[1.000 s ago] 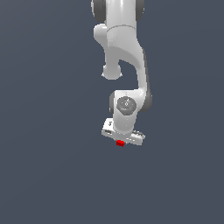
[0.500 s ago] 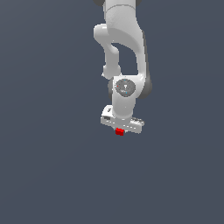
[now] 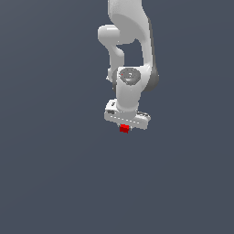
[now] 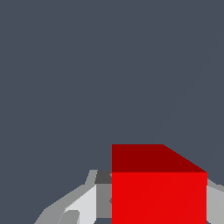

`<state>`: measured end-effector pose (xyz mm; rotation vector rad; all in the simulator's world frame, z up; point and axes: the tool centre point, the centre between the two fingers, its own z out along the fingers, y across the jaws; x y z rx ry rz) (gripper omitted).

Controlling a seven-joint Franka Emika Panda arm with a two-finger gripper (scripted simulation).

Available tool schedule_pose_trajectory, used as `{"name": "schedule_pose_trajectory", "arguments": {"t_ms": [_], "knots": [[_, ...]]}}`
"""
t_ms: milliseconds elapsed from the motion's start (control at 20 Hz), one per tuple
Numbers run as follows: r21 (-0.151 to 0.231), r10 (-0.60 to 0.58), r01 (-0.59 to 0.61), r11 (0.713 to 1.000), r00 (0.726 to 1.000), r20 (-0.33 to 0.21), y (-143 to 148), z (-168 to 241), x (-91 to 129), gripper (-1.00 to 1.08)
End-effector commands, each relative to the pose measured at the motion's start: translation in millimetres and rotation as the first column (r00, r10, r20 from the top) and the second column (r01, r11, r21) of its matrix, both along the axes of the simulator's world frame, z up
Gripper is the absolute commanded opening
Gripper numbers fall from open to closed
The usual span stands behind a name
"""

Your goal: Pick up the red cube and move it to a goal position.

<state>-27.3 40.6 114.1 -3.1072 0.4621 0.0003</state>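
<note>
The red cube (image 3: 124,129) is tiny and bright red, sitting just under the white hand of my arm in the exterior view. My gripper (image 3: 124,130) is shut on it, and the fingers are mostly hidden behind the hand's wide white bar. In the wrist view the red cube (image 4: 159,188) fills the lower part of the picture, wedged between two grey fingers (image 4: 83,203) of my gripper (image 4: 148,205). The cube hangs in the air against a plain dark grey background.
Only the white arm (image 3: 130,50) rising out of the exterior view's top and an even dark grey background show. No other objects, edges or containers are visible.
The arm has carried the cube upward in the exterior view over the last second, with a slight drift sideways. The gripper stays shut on the cube throughout.
</note>
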Motion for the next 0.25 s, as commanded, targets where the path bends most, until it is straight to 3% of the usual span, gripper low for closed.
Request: {"name": "schedule_pose_trajectory", "arguments": {"t_ms": [0,200], "knots": [[0.000,0.000,0.000,1.000,1.000,0.000,-0.4,4.8,-4.2,-1.00],[0.000,0.000,0.000,1.000,1.000,0.000,-0.6,7.5,-5.8,-1.00]]}}
